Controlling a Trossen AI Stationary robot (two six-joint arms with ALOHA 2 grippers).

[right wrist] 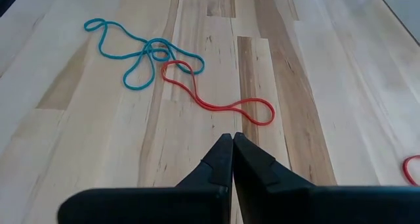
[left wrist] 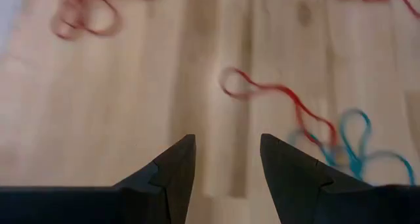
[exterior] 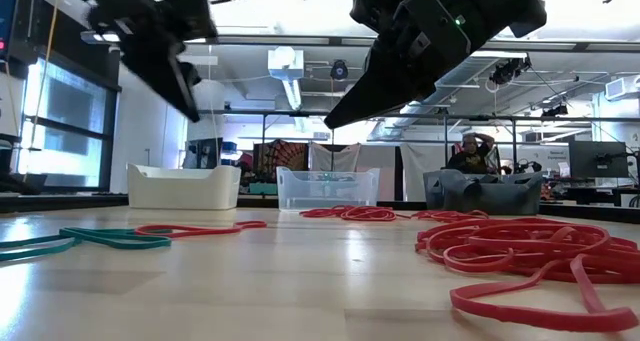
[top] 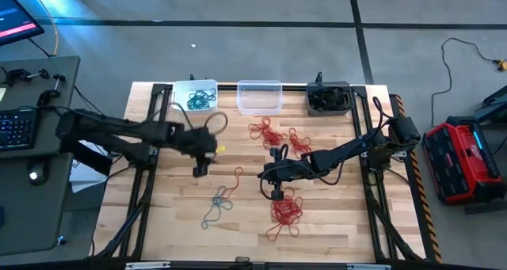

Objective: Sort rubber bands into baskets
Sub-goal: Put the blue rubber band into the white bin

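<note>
Jaws apart, left tool (left wrist: 223,178) hangs empty above the surface (top: 174,222); just ahead lie limp, featherlight rubber bands (left wrist: 308,129) — pinch one strand — while right tool (right wrist: 233,159) waits shut.

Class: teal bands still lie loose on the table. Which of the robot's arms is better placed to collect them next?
Probably left: its hand is open above the loose teal bands, nearer the white basket holding teal. The right hand is shut.
</note>
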